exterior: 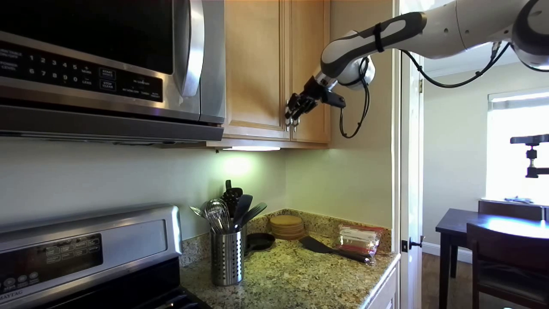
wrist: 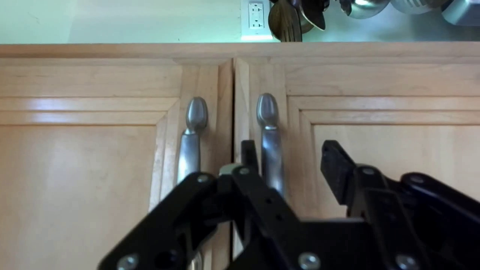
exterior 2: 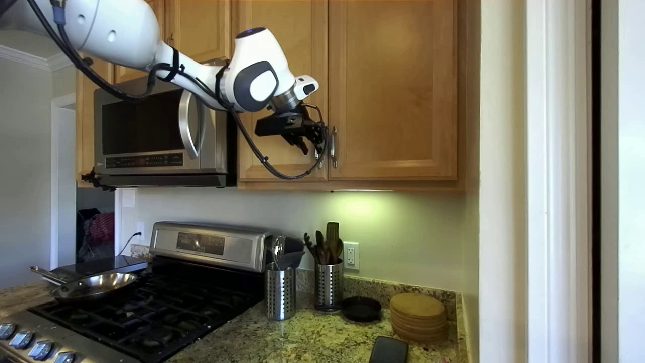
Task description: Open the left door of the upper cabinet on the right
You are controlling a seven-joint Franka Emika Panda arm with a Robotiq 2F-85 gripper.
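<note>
Wrist view, upside down: at a kitchen's upper cabinet, my gripper appears to straddle the silver handle of the left door, which falls on the right from this turned lens. My fingers are spread well apart and have hold of nothing; one tip pokes between that handle and the twin handle on the neighbouring door, the other hangs off in front of the left door's panel. In both exterior views the left door looks closed beside its neighbour, with my fingertips near its lower right corner; whether pad meets metal I cannot tell, and in an exterior view a black cable loops across the spot. By my judgement the step in hand is lining up the grasp, the pull not yet begun. Next comes centring on the bar, which shows nearer my inner tip, easing forward if the pads sit too shallow, and closing on this handle alone. After that I would draw back along an arc towards the microwave, since the handle's place suggests hinges on that side, letting the bar turn a little in my grip
</note>
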